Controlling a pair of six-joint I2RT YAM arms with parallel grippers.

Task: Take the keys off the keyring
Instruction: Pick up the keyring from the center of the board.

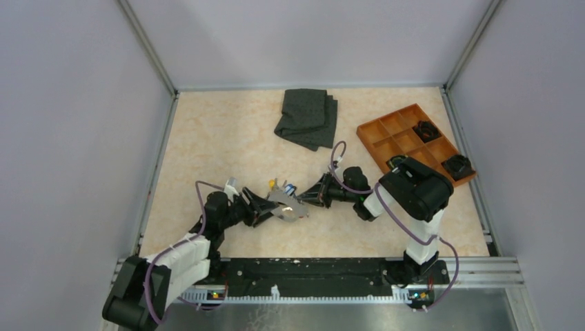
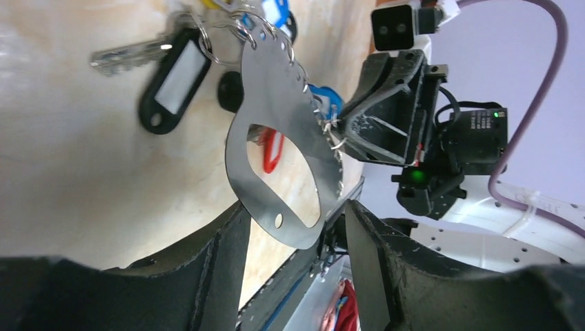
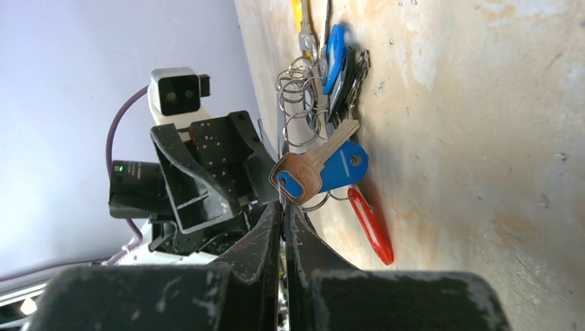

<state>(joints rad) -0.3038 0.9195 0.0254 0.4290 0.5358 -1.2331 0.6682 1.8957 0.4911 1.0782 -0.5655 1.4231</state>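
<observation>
left wrist: keyring [image 2: 270, 89] is a shiny holed plate edged with keys [image 2: 131, 54].

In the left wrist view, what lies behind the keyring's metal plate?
Through the oval opening of the keyring, a red tag and bare table show. A blue tag peeks past its right edge; the metal covers the rest of both.

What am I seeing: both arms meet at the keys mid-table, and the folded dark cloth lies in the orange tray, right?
Not quite. In the top view the folded dark cloth lies on the table, beside the orange tray, not in it. The left gripper and right gripper do meet at the keys.
</observation>
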